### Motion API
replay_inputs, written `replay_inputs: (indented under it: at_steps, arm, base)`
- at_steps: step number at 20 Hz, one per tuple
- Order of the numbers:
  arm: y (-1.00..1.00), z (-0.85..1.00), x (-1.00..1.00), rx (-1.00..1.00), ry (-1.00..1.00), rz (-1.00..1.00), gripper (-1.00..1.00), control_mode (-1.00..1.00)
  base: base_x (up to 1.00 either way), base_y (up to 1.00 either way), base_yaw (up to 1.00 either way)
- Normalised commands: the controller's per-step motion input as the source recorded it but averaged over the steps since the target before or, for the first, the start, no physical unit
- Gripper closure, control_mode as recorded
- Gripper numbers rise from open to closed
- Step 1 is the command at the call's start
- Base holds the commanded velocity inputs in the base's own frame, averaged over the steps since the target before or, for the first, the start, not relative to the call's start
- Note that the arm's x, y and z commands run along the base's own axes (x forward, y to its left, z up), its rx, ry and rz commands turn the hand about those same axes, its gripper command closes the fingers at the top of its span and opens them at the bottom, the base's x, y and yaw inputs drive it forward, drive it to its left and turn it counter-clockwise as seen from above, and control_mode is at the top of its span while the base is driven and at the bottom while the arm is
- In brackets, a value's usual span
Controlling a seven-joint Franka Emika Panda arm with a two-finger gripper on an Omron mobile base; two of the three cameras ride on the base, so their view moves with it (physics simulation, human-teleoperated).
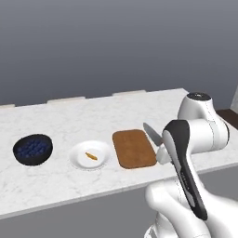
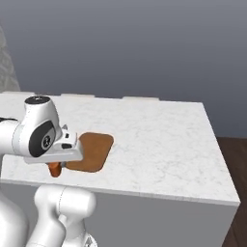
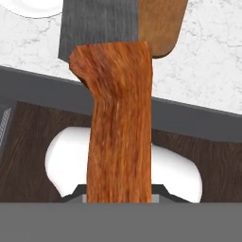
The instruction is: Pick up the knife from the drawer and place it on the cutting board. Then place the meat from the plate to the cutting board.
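**Knife held beside the cutting board**

The knife (image 3: 118,118) is gripped by its orange-brown handle in the claw (image 2: 54,169), held at the front edge of the marble surface (image 2: 159,140). In the hand view, its grey blade is seen reaching ahead, with the cutting board (image 1: 134,148) just beyond. In the left base view, the plate (image 1: 90,155) with the meat (image 1: 91,156) and a black bowl (image 1: 32,149) are shown farther past the board.

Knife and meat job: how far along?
Done: the slim knife with orange-brown wooden handle is out of the drawer, clamped in the gripper. In hand: it hangs at the counter's front edge, blade pointing over the brown wooden cutting board, not set down. Left: place it, then move the tiny orange-brown meat sliver off the round white plate.
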Motion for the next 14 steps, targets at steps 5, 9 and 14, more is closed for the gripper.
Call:
replay_inputs:
  at_steps: [5,9,14]
  arm:
    - [0.0,0.0,0.0,0.0,0.0,0.0,1.0,1.0]
    - [0.0,0.0,0.0,0.0,0.0,0.0,1.0,1.0]
    - [0.0,0.0,0.0,0.0,0.0,0.0,1.0,1.0]
  base:
    - [0.25,0.05,0.0]
    - [0.0,0.0,0.0]
    - [0.06,0.0,0.0]
